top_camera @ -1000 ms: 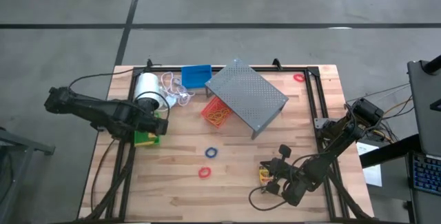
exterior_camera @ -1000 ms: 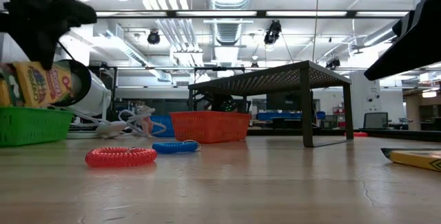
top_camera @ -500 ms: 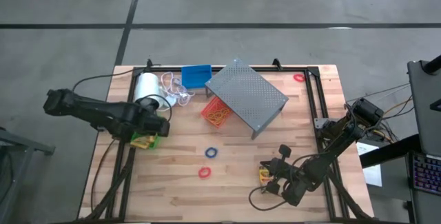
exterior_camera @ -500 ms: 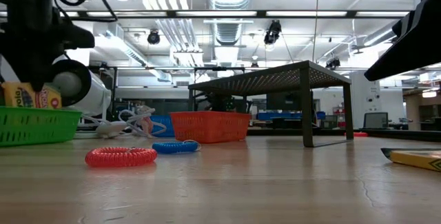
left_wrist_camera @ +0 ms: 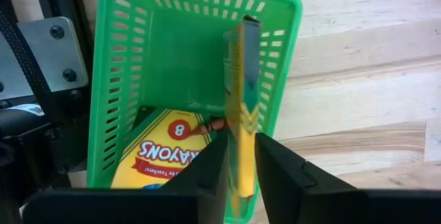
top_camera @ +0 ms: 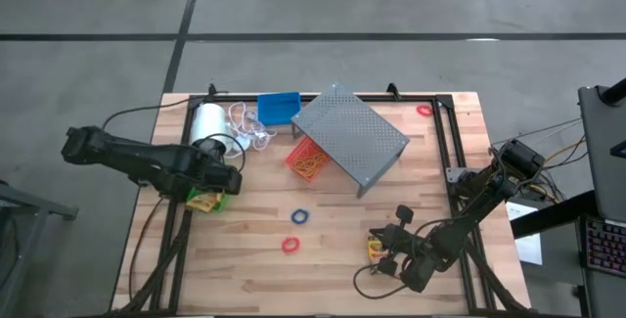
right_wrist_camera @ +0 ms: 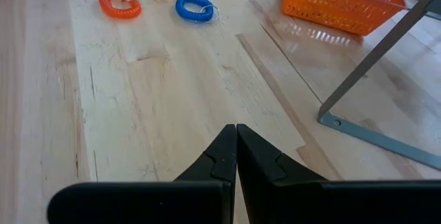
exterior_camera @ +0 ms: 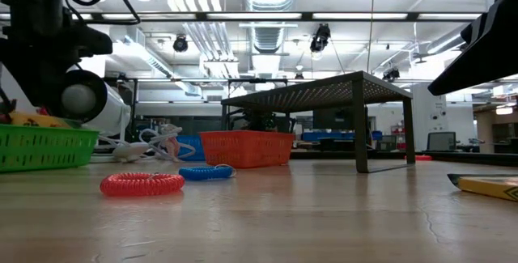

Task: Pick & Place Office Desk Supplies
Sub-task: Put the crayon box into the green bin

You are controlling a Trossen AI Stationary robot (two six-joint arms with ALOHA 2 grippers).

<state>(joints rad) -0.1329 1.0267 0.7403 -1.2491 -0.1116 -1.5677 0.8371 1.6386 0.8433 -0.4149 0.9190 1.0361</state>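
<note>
The crayon box (left_wrist_camera: 242, 107), held higher a second ago, is now lowered into the green bin (left_wrist_camera: 120, 79) at the left of the high view, pinched by the left gripper (left_wrist_camera: 240, 158), so placement seems nearly done, while the right gripper (right_wrist_camera: 236, 141) is pressed together over the wooden table (top_camera: 333, 249) beneath ceiling lights.

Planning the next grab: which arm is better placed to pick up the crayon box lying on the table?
Right. Its shut pincer sits beside that crayon box, while the left pincer grips another box over the green bin.
</note>
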